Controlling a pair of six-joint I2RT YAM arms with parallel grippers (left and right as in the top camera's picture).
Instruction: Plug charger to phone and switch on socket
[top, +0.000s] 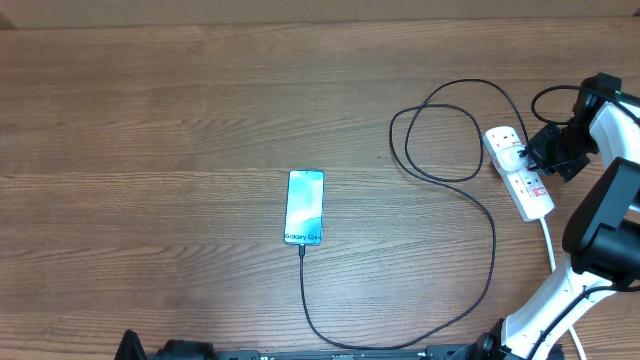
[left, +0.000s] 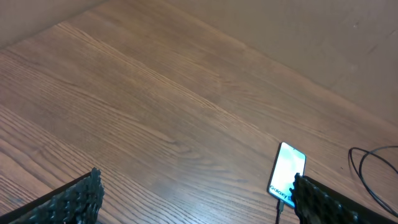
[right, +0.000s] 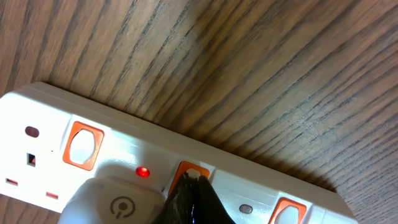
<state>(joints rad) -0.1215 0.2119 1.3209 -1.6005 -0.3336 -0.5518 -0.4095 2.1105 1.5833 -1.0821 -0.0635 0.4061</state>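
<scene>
Seemingly done: thin black charger cable (top: 302, 280) sat in the slim lit phone (top: 305, 207); the narrow-shut right claw (right: 191, 186) touched the switch (right: 186, 167) on the white power strip (right: 37, 118), red lamp (right: 143, 172) glowing.

Soft, even light falls from above on the table (top: 150, 120), leaving no hard shadows, only a thin dark edge under the charger (top: 302, 275). The phone (top: 305, 207) glows pale blue. From the left wrist its screen burns nearly white, with a pale sheen on the wood nearby. The left gripper (left: 199, 210) has fingers (left: 68, 202) dim and soft in the lower corners. Close up, the socket (right: 124, 146) is crisp and its red lamp (right: 143, 172) bright, while the right gripper (right: 194, 199) is a dark blur.
</scene>
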